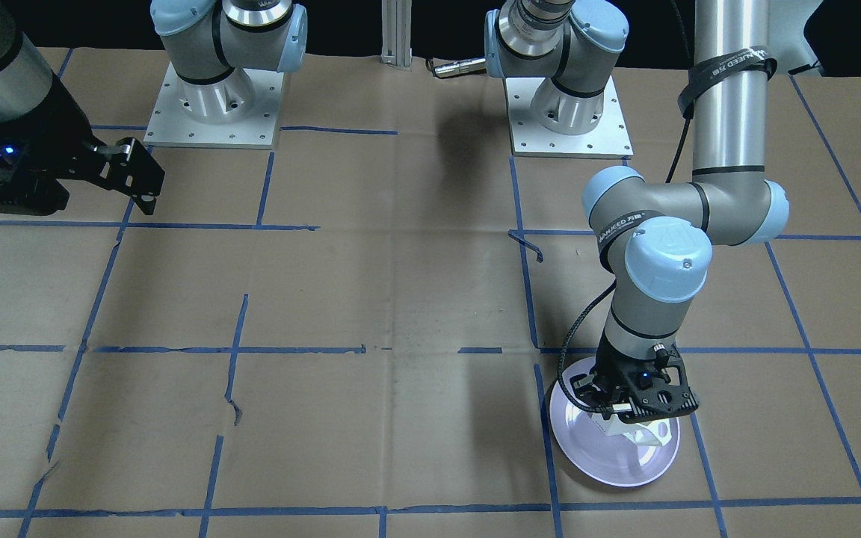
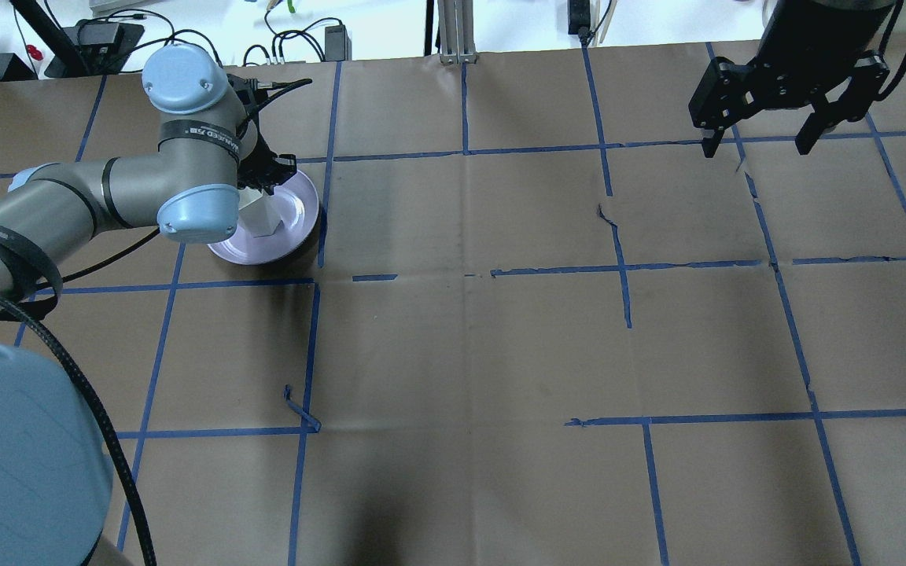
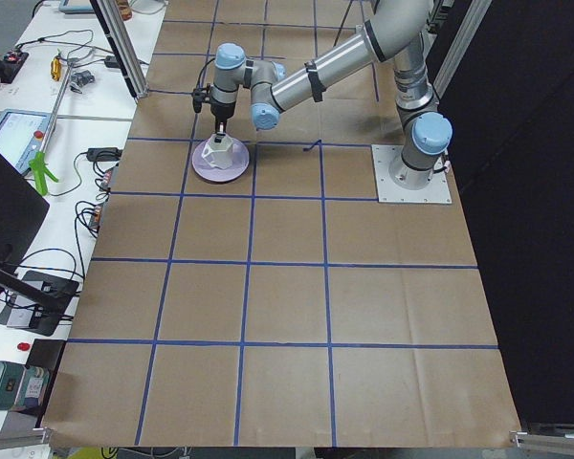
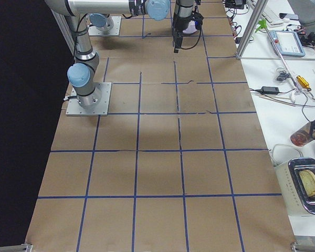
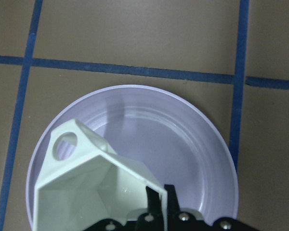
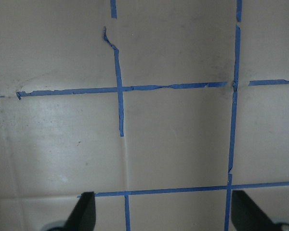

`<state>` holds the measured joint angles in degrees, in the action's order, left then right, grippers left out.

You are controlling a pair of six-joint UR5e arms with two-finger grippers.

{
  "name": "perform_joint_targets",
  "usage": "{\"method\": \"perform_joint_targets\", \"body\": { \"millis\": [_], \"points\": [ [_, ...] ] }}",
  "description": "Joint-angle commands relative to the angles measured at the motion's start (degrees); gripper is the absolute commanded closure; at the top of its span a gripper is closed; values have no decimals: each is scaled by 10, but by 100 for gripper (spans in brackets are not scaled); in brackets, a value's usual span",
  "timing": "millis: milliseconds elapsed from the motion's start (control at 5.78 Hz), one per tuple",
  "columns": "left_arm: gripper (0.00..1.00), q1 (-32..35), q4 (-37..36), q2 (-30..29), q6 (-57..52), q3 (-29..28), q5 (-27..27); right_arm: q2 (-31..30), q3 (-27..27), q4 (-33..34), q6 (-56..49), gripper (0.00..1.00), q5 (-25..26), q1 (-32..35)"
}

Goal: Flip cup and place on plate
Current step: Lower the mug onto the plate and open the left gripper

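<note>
Brown paper gridded with blue tape (image 2: 421, 153) covers the counter (image 2: 461, 354), where my left gripper (image 5: 160, 190) pinches the cup (image 5: 86, 187) by its wall at the rim, jaws drawn nearly together on the thin edge, apparently one finger inside and one outside. The cup stands mouth-up within the plate (image 5: 188, 139), off-centre, its triangular handle turned away from the gripper; whether the base is seated or hangs just above the plate I cannot tell. My right gripper (image 2: 757, 144) hovers spread wide over bare paper at the far side, well apart from the work. I judge the cup to be glazed ceramic: rigid, fairly light, slick under the pads and liable to chip if dropped or knocked against the equally hard plate. Its flat facets should seat the pads better than a round wall would, so this rim pinch opposite the handle looks sound to me, though a shallow bite on smooth glaze could let it swing or slip
</note>
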<state>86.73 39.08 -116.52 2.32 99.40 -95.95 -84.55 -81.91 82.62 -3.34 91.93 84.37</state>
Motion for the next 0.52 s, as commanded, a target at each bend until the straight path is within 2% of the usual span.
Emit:
{"method": "perform_joint_targets", "body": {
  "millis": [0,346],
  "points": [
    [1,-2,62,13,-4,-16,0,0,0,0,0,0,0,0],
    [1,0,272,93,-4,-66,1,0,0,0,0,0,0,0]
  ]
}}
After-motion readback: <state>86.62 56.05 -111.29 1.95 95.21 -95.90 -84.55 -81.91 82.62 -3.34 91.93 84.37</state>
